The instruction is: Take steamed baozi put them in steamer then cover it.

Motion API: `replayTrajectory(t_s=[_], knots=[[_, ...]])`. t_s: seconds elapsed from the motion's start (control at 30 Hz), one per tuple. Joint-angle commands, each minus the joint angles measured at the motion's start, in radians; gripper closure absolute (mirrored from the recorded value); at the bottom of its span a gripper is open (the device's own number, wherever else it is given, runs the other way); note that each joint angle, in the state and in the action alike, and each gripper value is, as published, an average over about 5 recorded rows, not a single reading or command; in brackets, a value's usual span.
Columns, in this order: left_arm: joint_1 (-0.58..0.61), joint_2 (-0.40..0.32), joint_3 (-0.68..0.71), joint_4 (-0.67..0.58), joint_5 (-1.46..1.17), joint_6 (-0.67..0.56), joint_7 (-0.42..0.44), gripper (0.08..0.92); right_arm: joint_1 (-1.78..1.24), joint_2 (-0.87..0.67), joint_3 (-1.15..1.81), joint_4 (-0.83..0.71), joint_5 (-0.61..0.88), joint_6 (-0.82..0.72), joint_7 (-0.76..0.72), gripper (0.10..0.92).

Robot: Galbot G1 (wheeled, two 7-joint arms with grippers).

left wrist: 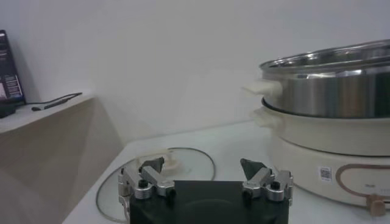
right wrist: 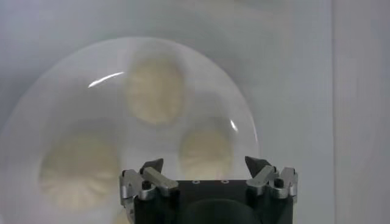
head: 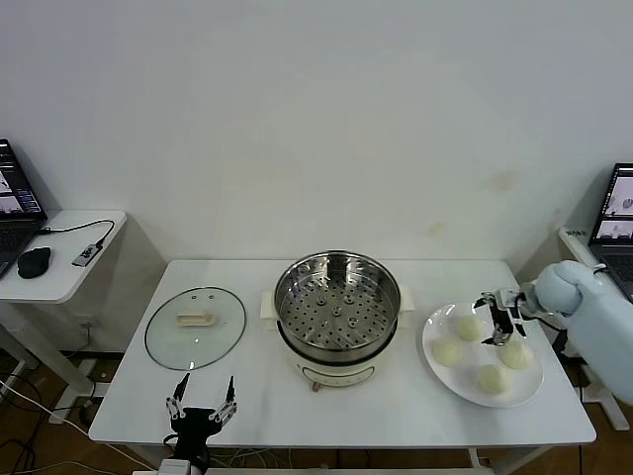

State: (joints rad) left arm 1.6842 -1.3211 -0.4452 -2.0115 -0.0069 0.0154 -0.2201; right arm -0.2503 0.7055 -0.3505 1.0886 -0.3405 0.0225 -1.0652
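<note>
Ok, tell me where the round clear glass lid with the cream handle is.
In the head view the round clear glass lid lies flat on the white table, on the robot's left of the shiny steel steamer pot, just beyond the open left gripper.

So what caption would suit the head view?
Right gripper open above four baozi on a plate; steamer uncovered, lid on the table, left gripper idle.

Clearance, as I see it: steamer (head: pixel 337 315) stands mid-desk (head: pixel 396 411), mouth uncovered and open from above. Cover (head: pixel 195 327) lies flat just beside it, toward my left hand (head: pixel 202 400). Bare strip along the desk's front edge. Plate (head: pixel 440 371) crowded with baozi (head: pixel 447 351), my right hand (head: pixel 500 322) spread above.
</note>
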Motion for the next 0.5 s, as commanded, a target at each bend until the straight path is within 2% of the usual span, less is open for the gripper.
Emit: replayTrajectory(t_s=[0.03,0.5], knots=[[0.0,0.001,-0.001,0.0,0.002,-0.001,0.0,0.177,0.104,0.086,-0.1,-0.126,-0.054,0.015,-0.026,0.203],[-0.002,0.002,-0.007,-0.002,0.004,-0.001,0.001,0.177,0.072,0.123,-0.071,-0.191,-0.129,0.014,-0.009,0.217]])
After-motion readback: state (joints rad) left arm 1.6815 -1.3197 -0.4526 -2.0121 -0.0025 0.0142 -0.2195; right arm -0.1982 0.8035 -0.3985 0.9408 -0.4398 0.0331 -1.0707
